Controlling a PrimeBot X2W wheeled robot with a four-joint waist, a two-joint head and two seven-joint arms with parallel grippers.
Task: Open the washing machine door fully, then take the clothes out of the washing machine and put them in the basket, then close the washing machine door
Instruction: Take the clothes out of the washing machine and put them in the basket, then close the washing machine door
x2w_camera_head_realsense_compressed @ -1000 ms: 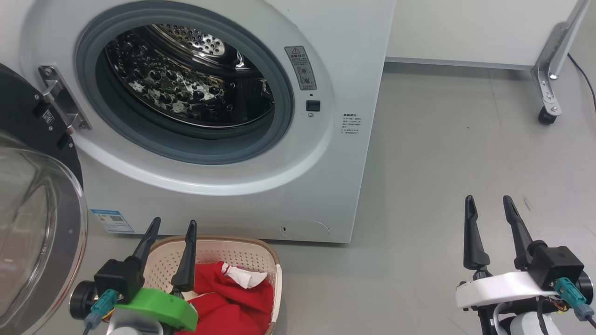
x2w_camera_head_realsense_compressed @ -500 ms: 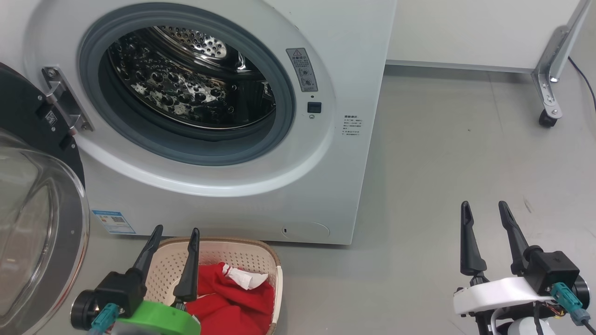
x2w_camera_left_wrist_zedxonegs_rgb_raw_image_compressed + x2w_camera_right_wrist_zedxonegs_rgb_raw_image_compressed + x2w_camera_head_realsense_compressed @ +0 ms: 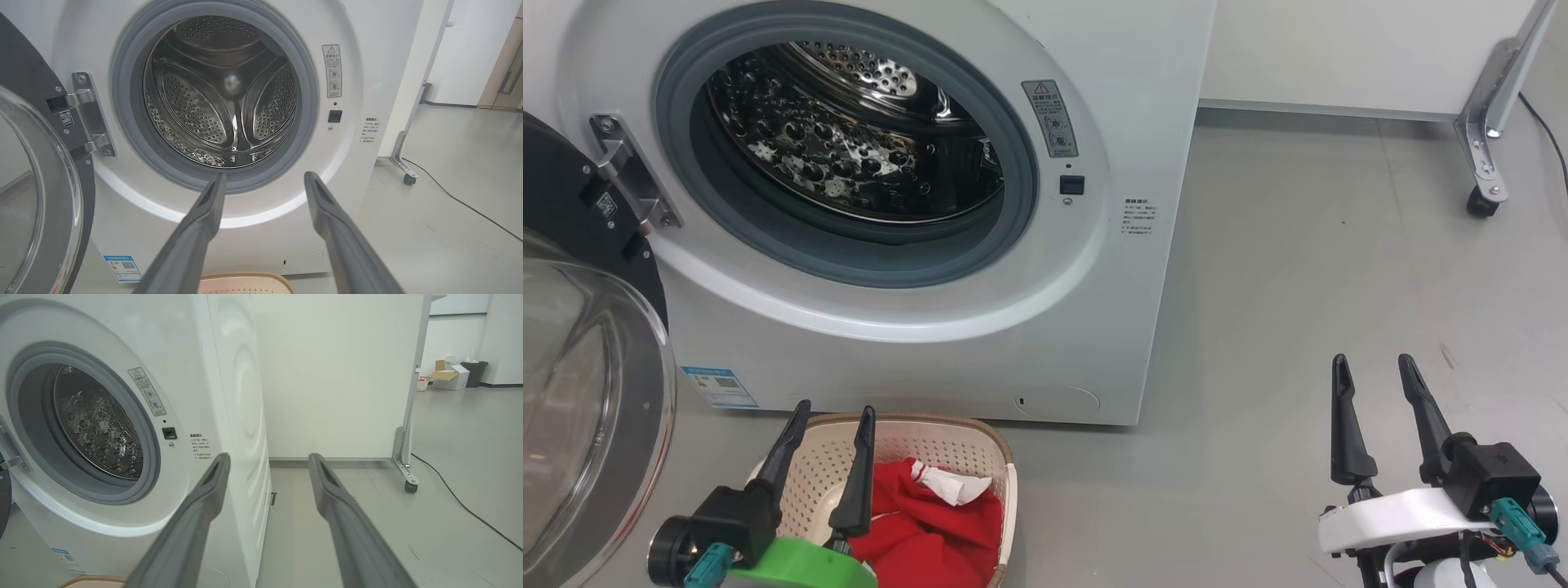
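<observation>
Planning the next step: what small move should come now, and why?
Probably the left gripper should reach left to the open washing machine door to push it shut: the drum looks empty, and the clothes lie in the basket.

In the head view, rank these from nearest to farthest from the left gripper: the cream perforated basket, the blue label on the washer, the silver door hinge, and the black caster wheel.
1. Cream perforated basket, right under the left gripper.
2. Blue label, just left, low on the white washing machine.
3. Silver door hinge, upper left.
4. Black caster wheel, far right.
</observation>
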